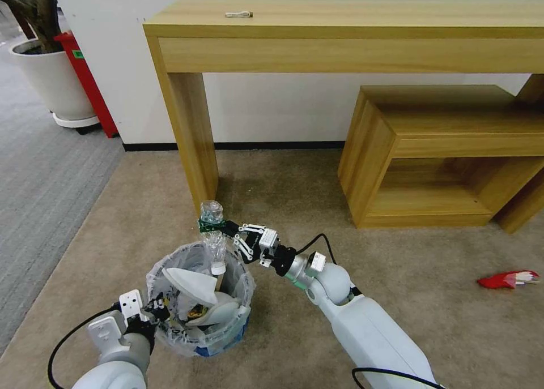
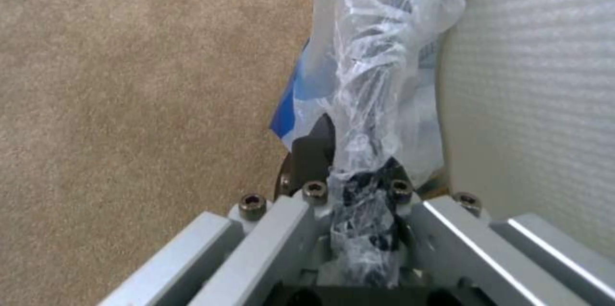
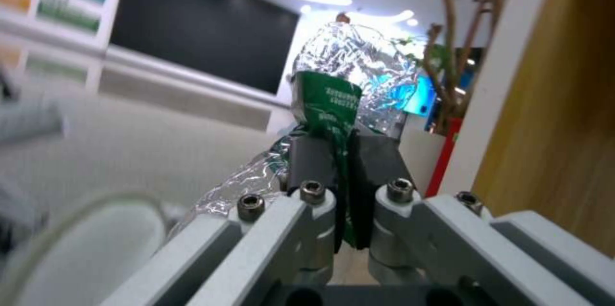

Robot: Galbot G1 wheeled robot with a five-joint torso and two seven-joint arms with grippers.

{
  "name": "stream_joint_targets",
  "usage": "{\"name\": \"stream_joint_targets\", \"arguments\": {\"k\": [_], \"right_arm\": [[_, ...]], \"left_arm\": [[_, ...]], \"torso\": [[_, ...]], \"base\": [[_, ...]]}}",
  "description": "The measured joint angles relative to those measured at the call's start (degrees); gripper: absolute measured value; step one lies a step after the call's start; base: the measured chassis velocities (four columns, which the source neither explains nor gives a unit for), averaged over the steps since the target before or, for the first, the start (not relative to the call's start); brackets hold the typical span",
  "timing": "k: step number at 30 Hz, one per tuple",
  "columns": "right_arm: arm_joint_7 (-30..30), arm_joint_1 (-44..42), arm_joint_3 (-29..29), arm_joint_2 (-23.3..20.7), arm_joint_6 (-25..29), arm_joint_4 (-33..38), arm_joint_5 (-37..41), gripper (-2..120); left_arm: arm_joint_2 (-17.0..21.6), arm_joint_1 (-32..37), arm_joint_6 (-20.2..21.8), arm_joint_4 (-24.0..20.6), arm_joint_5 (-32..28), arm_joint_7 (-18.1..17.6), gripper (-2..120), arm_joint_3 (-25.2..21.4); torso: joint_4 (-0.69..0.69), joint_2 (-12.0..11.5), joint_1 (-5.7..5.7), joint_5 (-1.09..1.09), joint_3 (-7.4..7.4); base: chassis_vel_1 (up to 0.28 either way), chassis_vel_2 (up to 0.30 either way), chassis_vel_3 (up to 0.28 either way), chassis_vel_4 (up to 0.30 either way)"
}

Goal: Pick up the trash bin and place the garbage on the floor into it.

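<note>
The left end effector (image 1: 152, 308) is clamped on the near-left rim of the small round trash bin lined with crinkled clear plastic (image 1: 198, 298), steadying it on the beige short-pile carpet floor (image 1: 430, 264). To its right, the right end effector (image 1: 231, 230) pinches the crushed clear green-label bottle (image 1: 212, 225) by its label, cap down over the bin's far rim, positioned for dropping in. The left wrist view confirms the liner (image 2: 372, 118) bunched between the jaws. The right wrist view shows both pads (image 3: 314, 162) closed flat on the green label (image 3: 326, 104). One red-white wrapper (image 1: 507, 279) lies far right.
</note>
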Motion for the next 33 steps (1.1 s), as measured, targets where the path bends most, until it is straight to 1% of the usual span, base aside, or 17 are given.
{"name": "stream_joint_targets", "arguments": {"k": [2, 9, 11, 13, 15, 17, 19, 20, 22, 23, 26, 27, 29, 31, 33], "right_arm": [[-0.8, 0.99, -0.72, -0.27, 1.16, -1.12, -2.94, 2], [-3.27, 2.05, -1.85, -0.55, 2.49, -2.35, -6.29, 2], [-3.54, 2.09, -1.79, -0.51, 2.71, -2.43, -6.84, 4], [-4.43, 2.27, -1.44, -0.37, 3.46, -2.76, -8.43, 15], [-4.5, 2.31, -1.38, -0.36, 3.54, -2.82, -8.58, 18], [-4.98, 2.6, -0.94, -0.42, 4.02, -3.14, -9.04, 30], [-5.1, 2.67, -0.75, -0.48, 4.13, -3.21, -9.08, 32], [-5.33, 2.74, -0.39, -0.66, 4.29, -3.27, -9.09, 41], [-5.83, 2.76, 0.09, -0.97, 4.41, -3.27, -8.92, 48], [-5.83, 2.76, 0.09, -0.97, 4.41, -3.27, -8.92, 48], [-7.77, 2.75, 0.92, -1.49, 4.9, -3.37, -8.62, 62], [-7.77, 2.75, 0.92, -1.49, 4.9, -3.37, -8.62, 62], [-9.11, 2.5, 1.26, -1.91, 4.96, -3.37, -8.14, 75], [-9.38, 2.42, 1.37, -2.0, 4.97, -3.35, -8.04, 76], [-9.79, 2.12, 1.75, -2.44, 5.02, -2.95, -7.26, 88]], "left_arm": [[0.1, -0.13, 0.0, 0.01, -0.02, 0.01, 1, -0.07], [0.45, -0.42, 0.06, 0.15, -0.6, 0.02, 1, -0.52], [0.53, -0.48, 0.08, 0.21, -0.72, 0.02, 1, -0.6], [0.74, -0.74, 0.13, 0.41, -1.0, 0.02, 1, -0.76], [0.76, -0.79, 0.14, 0.44, -1.03, 0.02, 1, -0.76], [0.82, -1.12, 0.23, 0.73, -1.15, 0.02, 1, -0.7], [0.82, -1.19, 0.24, 0.83, -1.16, 0.02, 1, -0.65], [0.82, -1.31, 0.26, 1.03, -1.18, 0.02, 1, -0.57], [0.85, -1.45, 0.28, 1.21, -1.19, 0.01, 1, -0.53], [0.85, -1.45, 0.28, 1.21, -1.19, 0.01, 1, -0.53], [0.95, -1.64, 0.34, 1.32, -1.31, 0.01, 1, -0.55], [0.95, -1.64, 0.34, 1.32, -1.31, 0.01, 1, -0.55], [1.01, -1.69, 0.39, 1.33, -1.34, -0.01, 1, -0.67], [1.02, -1.7, 0.4, 1.33, -1.35, -0.01, 1, -0.71], [1.08, -1.75, 0.47, 1.27, -1.67, -0.03, 1, -0.98]], "torso": [[0.0, 0.0, 0.0, 0.0, 0.0], [0.0, 0.0, 0.0, 0.0, 0.0], [0.0, 0.0, 0.0, 0.0, 0.0], [0.0, 0.0, 0.0, 0.0, 0.0], [0.0, 0.0, 0.0, 0.0, 0.0], [0.0, 0.0, 0.0, 0.0, 0.0], [0.0, 0.0, 0.0, 0.0, 0.0], [0.0, 0.0, 0.0, 0.0, 0.0], [0.0, 0.0, 0.0, 0.0, 0.0], [0.0, 0.0, 0.0, 0.0, 0.0], [0.0, 0.0, 0.0, 0.0, 0.0], [0.0, 0.0, 0.0, 0.0, 0.0], [0.0, 0.0, 0.0, 0.0, 0.0], [0.0, 0.0, 0.0, 0.0, 0.0], [0.0, 0.0, 0.0, 0.0, 0.0]], "base": [[0.0, 0.0, 0.0, 0.0], [0.0, 0.0, 0.0, 0.0], [0.0, 0.0, 0.0, 0.0], [0.0, 0.0, 0.0, 0.0], [0.0, 0.0, 0.0, 0.0], [0.0, 0.0, 0.0, 0.0], [0.0, 0.0, 0.0, 0.0], [0.0, 0.0, 0.0, 0.0], [0.0, 0.0, 0.0, 0.0], [0.0, 0.0, 0.0, 0.0], [0.0, 0.0, 0.0, 0.0], [0.0, 0.0, 0.0, 0.0], [0.0, 0.0, 0.0, 0.0], [0.0, 0.0, 0.0, 0.0], [0.0, 0.0, 0.0, 0.0]]}}
